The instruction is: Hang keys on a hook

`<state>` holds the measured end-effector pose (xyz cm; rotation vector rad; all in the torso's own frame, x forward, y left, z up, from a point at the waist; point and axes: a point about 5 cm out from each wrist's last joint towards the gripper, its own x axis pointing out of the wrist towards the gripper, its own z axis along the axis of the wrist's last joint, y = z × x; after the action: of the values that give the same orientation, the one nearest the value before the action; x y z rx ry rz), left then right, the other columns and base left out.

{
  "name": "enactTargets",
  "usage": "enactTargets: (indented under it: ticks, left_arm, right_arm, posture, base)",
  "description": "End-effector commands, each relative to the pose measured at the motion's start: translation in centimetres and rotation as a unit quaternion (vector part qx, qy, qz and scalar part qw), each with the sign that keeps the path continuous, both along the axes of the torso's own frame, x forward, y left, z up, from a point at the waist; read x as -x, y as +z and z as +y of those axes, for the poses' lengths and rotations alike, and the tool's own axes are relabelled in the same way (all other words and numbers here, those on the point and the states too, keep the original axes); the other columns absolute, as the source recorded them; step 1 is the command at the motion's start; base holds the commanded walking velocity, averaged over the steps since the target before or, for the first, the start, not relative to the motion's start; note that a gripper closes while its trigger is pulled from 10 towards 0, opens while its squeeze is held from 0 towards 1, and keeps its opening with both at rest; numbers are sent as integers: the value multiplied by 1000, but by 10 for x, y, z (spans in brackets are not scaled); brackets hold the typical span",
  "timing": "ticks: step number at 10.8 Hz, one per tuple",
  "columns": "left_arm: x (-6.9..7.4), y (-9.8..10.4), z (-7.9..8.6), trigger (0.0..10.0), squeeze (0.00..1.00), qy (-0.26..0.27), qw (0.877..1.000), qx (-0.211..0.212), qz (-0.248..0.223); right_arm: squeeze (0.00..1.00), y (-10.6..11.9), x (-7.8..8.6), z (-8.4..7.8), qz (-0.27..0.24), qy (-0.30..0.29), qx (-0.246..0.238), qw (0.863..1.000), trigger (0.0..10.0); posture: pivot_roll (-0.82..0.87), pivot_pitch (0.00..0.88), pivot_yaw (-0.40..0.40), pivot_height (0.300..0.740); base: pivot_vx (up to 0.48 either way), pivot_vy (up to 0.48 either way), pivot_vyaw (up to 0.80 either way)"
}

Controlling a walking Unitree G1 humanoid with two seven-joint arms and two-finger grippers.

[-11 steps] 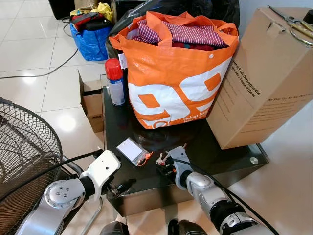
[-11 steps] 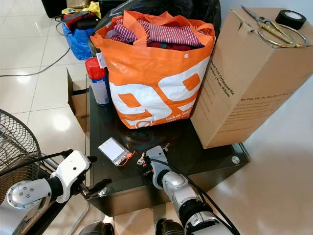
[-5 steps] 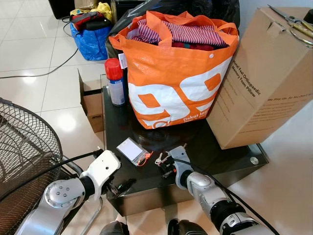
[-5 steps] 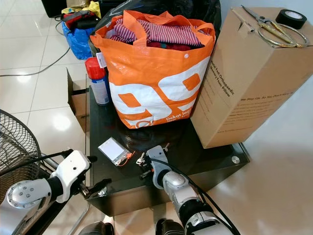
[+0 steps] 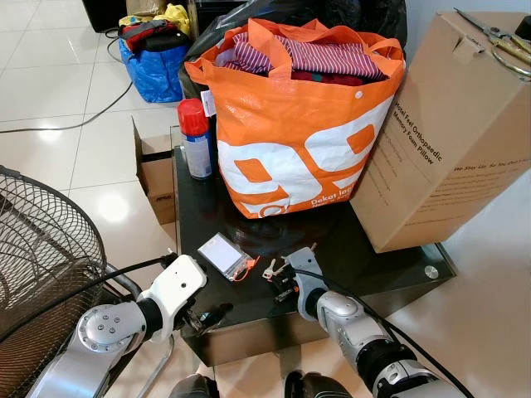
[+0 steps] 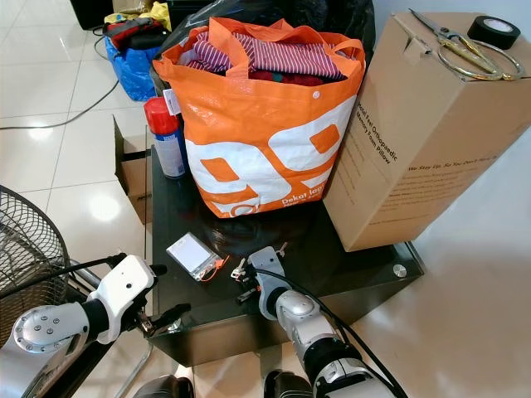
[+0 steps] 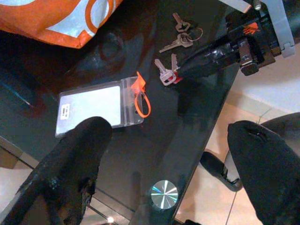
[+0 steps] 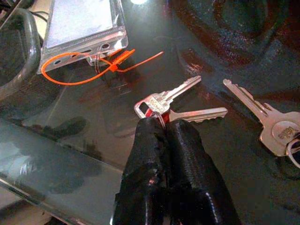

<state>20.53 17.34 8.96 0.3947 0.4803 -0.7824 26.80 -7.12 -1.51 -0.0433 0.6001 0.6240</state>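
Right gripper (image 8: 164, 129): fingers pressed together, pinching the keys (image 8: 180, 105) on the glass table (image 8: 70, 154).
Left gripper (image 7: 164, 178): fingers spread wide, holding nothing.

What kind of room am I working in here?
Probably a lived-in home, perhaps a living room mid-tidying or unpacking: white tiled floor, a low black glass table carrying an orange shopping bag stuffed with clothes, a tall brown cardboard box, and a standing fan's wire grille alongside.

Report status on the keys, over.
Right gripper shut on keys on the black glass table. Left gripper open, idle at table's edge. Second key bunch and badge holder close by.
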Motion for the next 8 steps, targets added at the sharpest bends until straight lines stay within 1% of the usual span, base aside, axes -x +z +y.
enactTargets:
  ticks: [1, 2, 3, 7, 8]
  left_arm:
    - [2, -3, 0, 10000, 553, -5, 1000, -3, 10]
    - [3, -4, 0, 10000, 553, -6, 1000, -5, 13]
    - [4, -5, 1, 10000, 553, -6, 1000, -7, 14]
    - [7, -6, 4, 10000, 553, -1, 1000, -12, 18]
    - [8, -6, 5, 10000, 553, 0, 1000, -13, 19]
  right_arm:
    - [0, -6, 5, -6, 5, 3, 15, 1000, 4627]
    - [957, -8, 6, -8, 10, 3, 17, 1000, 10000]
    - [1000, -8, 7, -9, 16, 2, 11, 1000, 10000]
    - [1000, -7, 9, -4, 18, 20, -6, 1000, 10000]
    - [1000, -6, 8, -3, 13, 22, -1, 1000, 10000]
  posture:
    - [32, 119, -50, 740]
    - [32, 121, -51, 740]
    - [32, 121, -51, 740]
    - [38, 143, -60, 740]
    - [39, 146, -62, 740]
  base:
    - [0, 0, 0]
    - [0, 0, 0]
    - [0, 0, 0]
    - [0, 0, 0]
    - [0, 0, 0]
